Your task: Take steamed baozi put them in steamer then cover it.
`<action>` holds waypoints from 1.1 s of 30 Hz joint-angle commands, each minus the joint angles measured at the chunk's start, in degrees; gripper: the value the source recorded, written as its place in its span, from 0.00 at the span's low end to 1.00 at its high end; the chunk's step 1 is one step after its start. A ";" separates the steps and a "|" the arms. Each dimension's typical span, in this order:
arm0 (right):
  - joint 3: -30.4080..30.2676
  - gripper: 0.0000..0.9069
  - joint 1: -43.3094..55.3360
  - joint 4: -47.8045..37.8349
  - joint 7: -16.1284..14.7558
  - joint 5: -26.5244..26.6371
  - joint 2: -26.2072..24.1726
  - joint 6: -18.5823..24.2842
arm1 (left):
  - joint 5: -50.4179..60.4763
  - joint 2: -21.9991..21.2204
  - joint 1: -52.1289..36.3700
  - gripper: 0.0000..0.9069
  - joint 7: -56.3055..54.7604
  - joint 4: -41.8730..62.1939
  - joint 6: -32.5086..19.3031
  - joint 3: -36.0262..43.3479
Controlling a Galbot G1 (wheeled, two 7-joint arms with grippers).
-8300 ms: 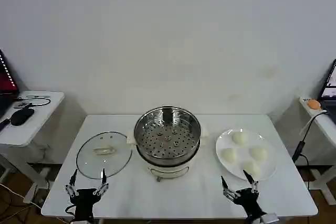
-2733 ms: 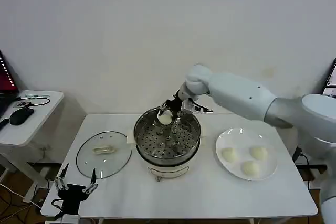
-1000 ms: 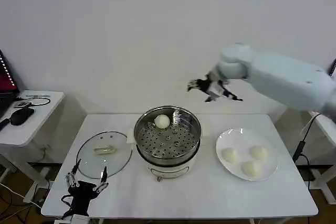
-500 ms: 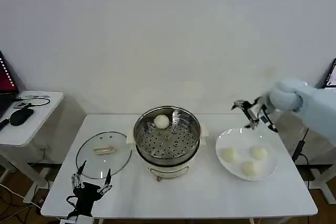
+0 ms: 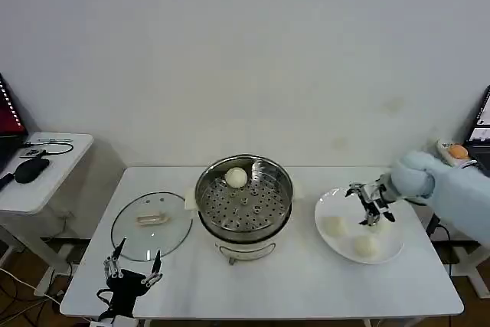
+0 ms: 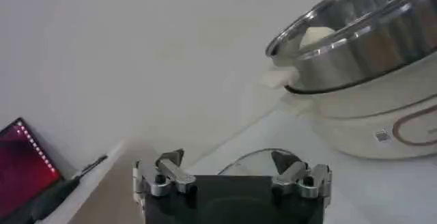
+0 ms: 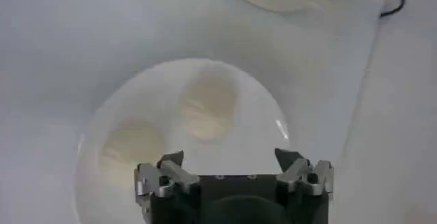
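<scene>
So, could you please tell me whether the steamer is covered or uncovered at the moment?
Uncovered. The glass lid lies flat on the table beside the steamer, whose perforated tray is exposed with one baozi inside.

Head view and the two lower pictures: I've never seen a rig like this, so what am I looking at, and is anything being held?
This is a two-armed robot at a white table. The wide picture comes from its head camera; each of the other two comes from a camera on one wrist, looking past that arm's tool.

In the middle stands the steamer with one baozi inside. The glass cover lies flat beside it. A white plate holds three more baozi.

The right tool hangs open over the plate, holding nothing. The left tool waits open near the table's front edge by the cover, also empty.
</scene>
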 commanded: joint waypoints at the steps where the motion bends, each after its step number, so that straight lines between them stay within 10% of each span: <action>1: 0.92 1.00 -3.26 -3.62 -1.14 1.04 2.71 -2.45 | 0.00 0.04 0.00 1.00 0.01 0.29 0.00 0.00; 24: 1.42 1.00 -5.05 -11.32 -0.93 0.68 11.12 -3.43 | -0.64 -0.08 -0.41 1.00 -0.15 1.13 -0.14 -0.91; 33: 2.11 0.78 -5.58 -13.84 -1.65 -0.40 12.37 -3.74 | -0.82 -0.05 -0.57 1.00 -0.17 1.24 -0.14 -1.17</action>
